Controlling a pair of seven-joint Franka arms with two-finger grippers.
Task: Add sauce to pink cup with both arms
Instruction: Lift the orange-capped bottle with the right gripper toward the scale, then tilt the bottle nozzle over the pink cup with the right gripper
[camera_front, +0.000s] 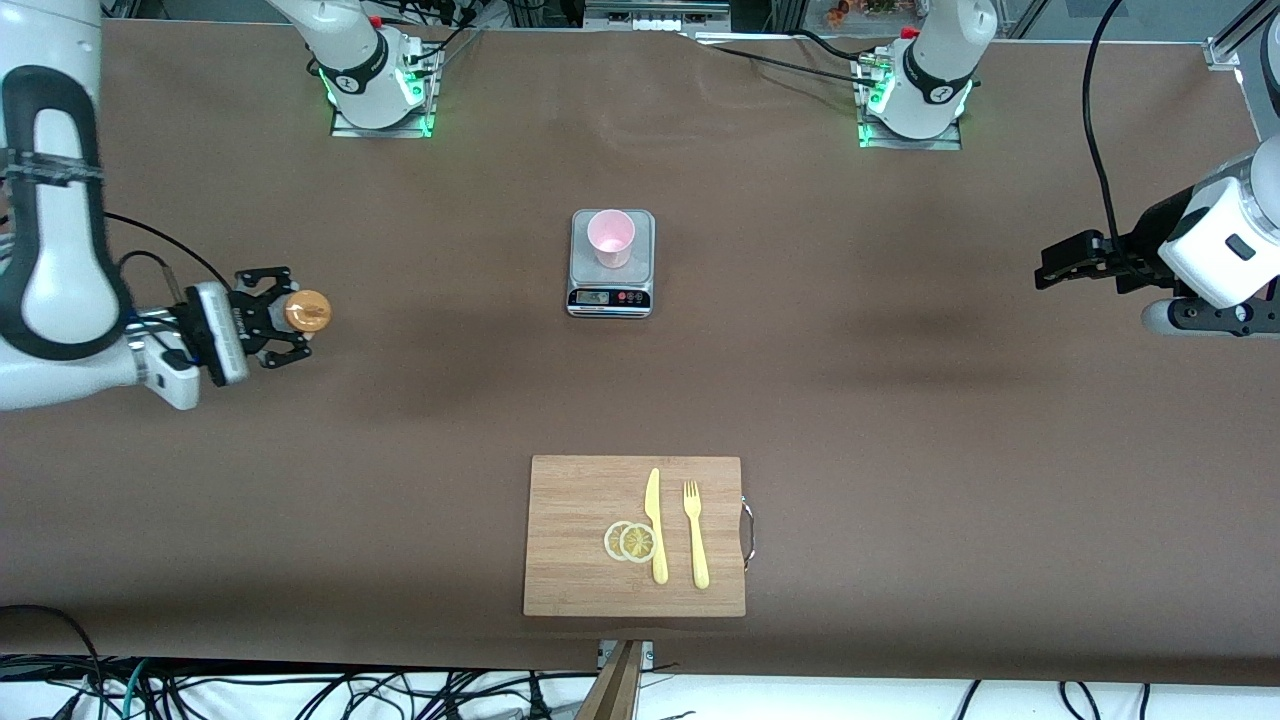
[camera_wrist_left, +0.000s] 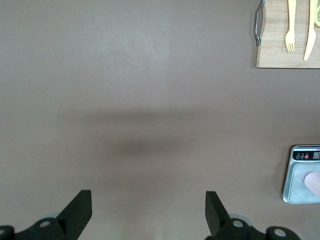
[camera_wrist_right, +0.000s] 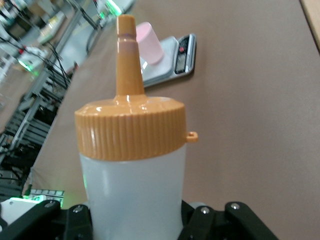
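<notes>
My right gripper (camera_front: 285, 320) is shut on the sauce bottle (camera_front: 307, 311) over the table toward the right arm's end. In the right wrist view the bottle's whitish body (camera_wrist_right: 132, 195) sits between the jaws of the right gripper (camera_wrist_right: 135, 227), and its orange nozzle cap (camera_wrist_right: 130, 125) sticks out past them. The pink cup (camera_front: 611, 238) stands upright on the grey scale (camera_front: 610, 297) at the table's middle; it also shows in the right wrist view (camera_wrist_right: 150, 42). My left gripper (camera_front: 1045, 272) is open and empty (camera_wrist_left: 148, 207) over bare table toward the left arm's end.
A wooden cutting board (camera_front: 575, 560) lies nearer to the front camera than the scale, with a yellow knife (camera_front: 655, 525), a yellow fork (camera_front: 696, 535) and two lemon slices (camera_front: 630, 541) on it. Brown table surface lies between the bottle and the scale.
</notes>
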